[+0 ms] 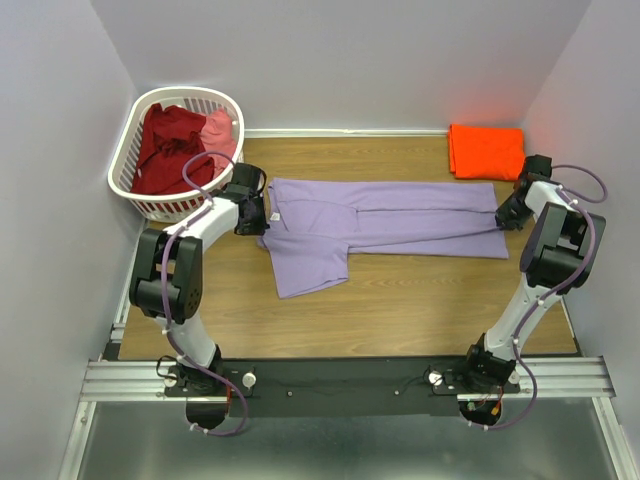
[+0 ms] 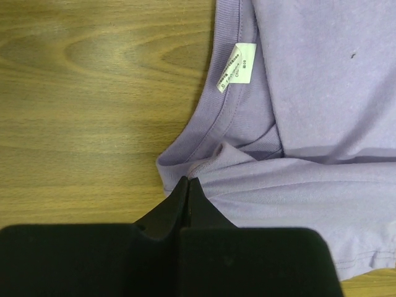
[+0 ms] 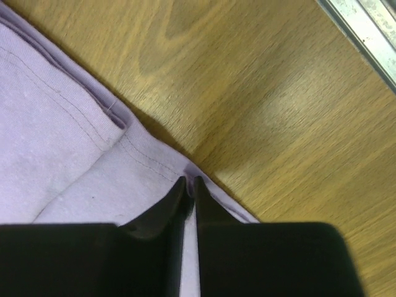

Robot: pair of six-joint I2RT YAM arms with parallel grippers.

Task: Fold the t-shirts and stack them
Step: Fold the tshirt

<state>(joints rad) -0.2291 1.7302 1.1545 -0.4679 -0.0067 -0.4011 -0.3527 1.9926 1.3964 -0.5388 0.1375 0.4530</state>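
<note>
The large lavender t-shirt (image 1: 380, 225) lies stretched sideways across the wooden table, folded lengthwise, with one sleeve hanging toward the near side. My left gripper (image 1: 252, 215) is at its collar end. In the left wrist view the left gripper (image 2: 187, 180) is shut on a fold of the lavender t-shirt (image 2: 322, 124) just below the neckline and its white label (image 2: 237, 65). My right gripper (image 1: 503, 218) is at the hem end. In the right wrist view the right gripper (image 3: 190, 179) stands a narrow slit apart over the stitched hem of the lavender t-shirt (image 3: 55, 154), which lies flat on the wood.
A folded bright orange t-shirt (image 1: 486, 151) lies at the back right corner. The white slotted laundry basket (image 1: 125, 165) stands at the back left with a dark red t-shirt (image 1: 168, 150) and a pink t-shirt (image 1: 218, 135) in it. Walls close in on three sides.
</note>
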